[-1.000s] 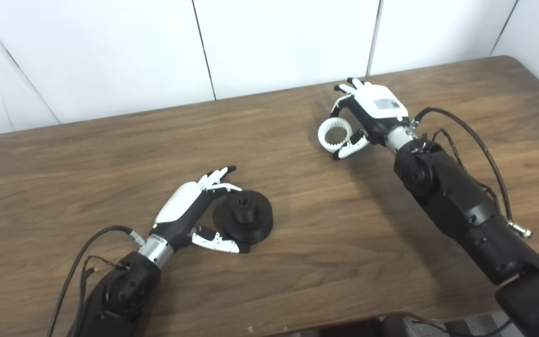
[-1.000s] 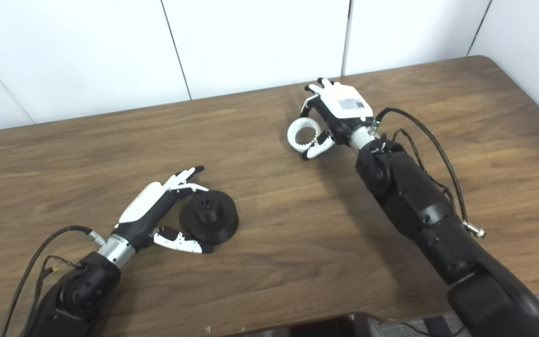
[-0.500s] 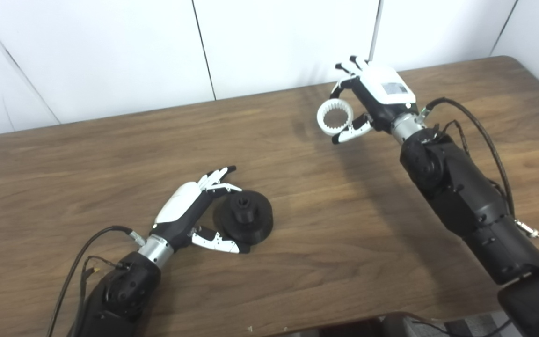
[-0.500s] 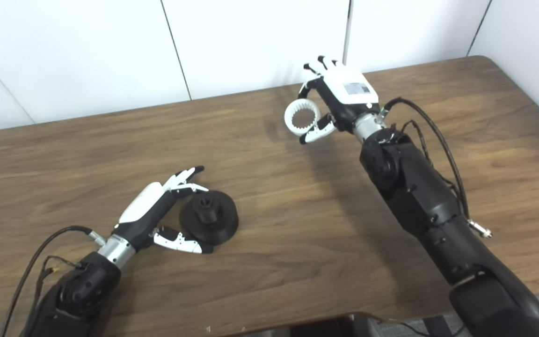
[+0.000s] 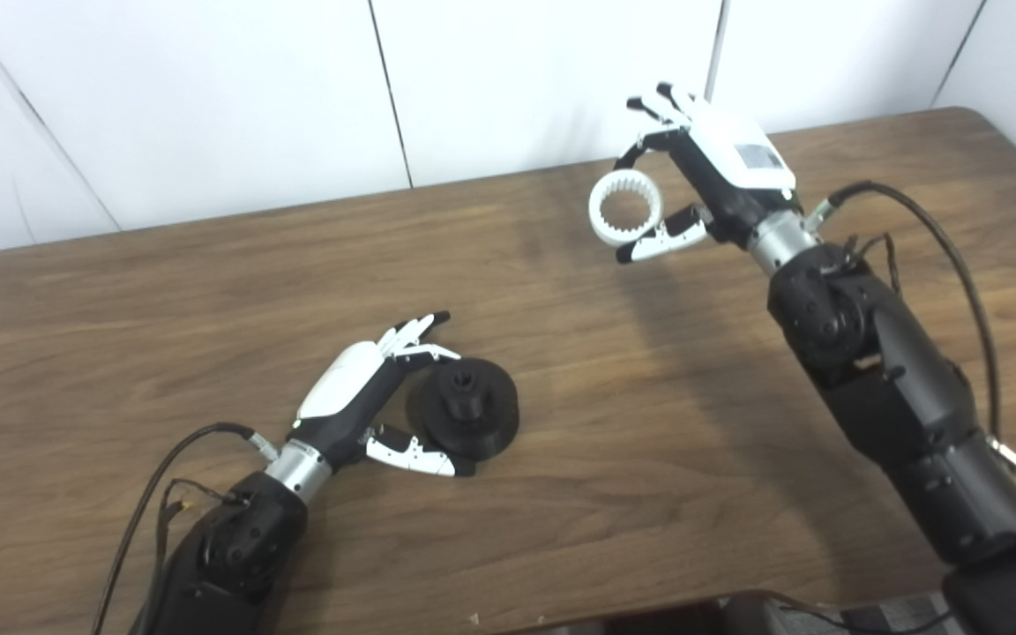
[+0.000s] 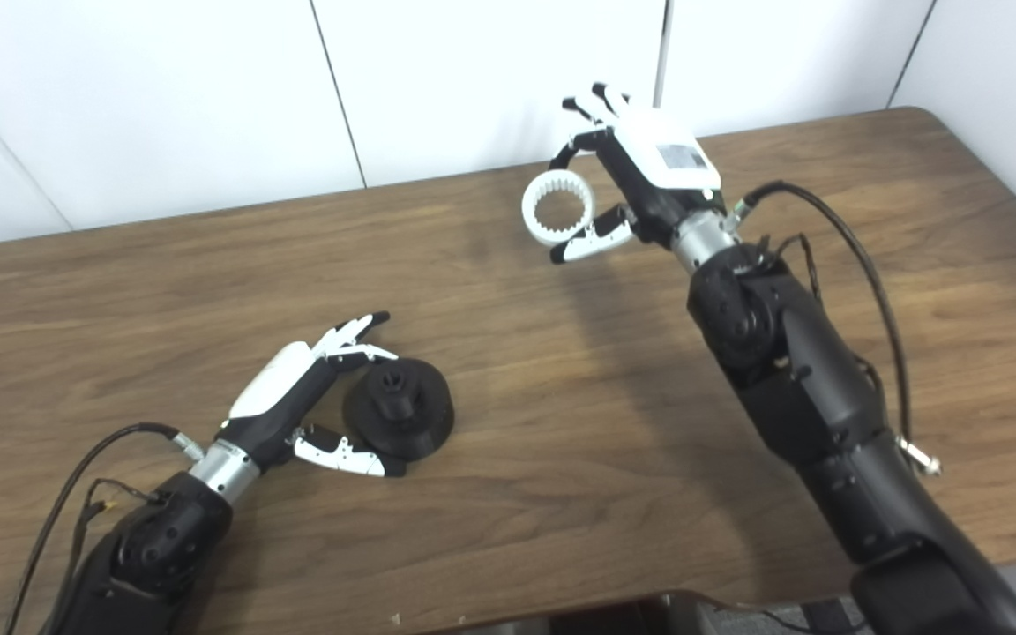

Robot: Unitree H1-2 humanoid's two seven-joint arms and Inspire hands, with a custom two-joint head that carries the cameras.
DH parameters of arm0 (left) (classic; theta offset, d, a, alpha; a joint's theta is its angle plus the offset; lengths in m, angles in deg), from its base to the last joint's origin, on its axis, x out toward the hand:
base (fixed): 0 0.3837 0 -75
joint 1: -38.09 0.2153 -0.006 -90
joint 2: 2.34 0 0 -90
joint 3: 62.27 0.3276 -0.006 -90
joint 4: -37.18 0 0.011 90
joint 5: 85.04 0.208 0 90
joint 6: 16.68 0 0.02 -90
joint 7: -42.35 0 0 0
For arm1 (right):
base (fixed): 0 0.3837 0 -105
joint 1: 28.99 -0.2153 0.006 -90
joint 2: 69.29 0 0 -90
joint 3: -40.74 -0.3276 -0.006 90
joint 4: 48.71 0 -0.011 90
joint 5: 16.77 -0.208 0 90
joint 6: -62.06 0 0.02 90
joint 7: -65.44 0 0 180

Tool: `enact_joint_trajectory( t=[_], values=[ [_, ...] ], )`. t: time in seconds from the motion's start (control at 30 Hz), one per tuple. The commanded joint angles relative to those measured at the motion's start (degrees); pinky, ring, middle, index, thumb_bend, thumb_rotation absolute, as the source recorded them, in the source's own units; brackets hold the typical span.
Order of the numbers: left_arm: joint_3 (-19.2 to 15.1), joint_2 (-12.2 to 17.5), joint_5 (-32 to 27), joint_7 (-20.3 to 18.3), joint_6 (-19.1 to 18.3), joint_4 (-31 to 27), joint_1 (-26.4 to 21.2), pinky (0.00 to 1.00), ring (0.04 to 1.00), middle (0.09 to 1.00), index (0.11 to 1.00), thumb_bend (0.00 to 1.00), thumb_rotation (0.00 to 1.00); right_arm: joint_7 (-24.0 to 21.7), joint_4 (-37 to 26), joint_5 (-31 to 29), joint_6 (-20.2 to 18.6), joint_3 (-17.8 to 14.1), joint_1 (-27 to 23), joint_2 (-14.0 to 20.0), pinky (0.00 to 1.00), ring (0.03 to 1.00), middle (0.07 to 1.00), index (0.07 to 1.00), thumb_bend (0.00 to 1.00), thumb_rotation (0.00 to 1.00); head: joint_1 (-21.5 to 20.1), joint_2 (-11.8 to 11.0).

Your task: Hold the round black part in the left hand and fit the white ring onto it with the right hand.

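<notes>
While the right hand [image 5: 706, 190] grips one white ring [image 5: 624, 207], the left hand [image 5: 367, 401] cups one round black part [image 5: 466, 410], fingers apart.

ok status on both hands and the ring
Right hand shut on white ring, raised above table. Left hand open around black part, which rests on table. Nothing between them.

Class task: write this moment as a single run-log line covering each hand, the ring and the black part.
left hand: open beside black part on table | right hand: shut on white ring, off table | fit: not started
</notes>
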Motion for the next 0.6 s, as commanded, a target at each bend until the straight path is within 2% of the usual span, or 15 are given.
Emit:
enact_joint_trajectory(
  t=[0.0,0.57],
  values=[
    [0.2,0.4,0.7,-0.7,-0.7,-0.2,-0.4,1.00,1.000,1.000,0.657,1.00,0.34,-0.9,-4.0,-0.6,-1.2,-1.0,-1.5,-0.6,1.00,1.000,0.927,0.490,0.52,0.16,0.3,0.1],
    [1.1,-1.3,1.8,-1.0,-3.3,-1.0,-0.8,1.00,1.000,1.000,0.658,1.00,0.34,-5.4,-12.5,-3.1,-0.8,0.4,1.8,-4.7,1.00,1.000,0.923,0.491,0.52,0.16,5.3,0.5]
  ],
)
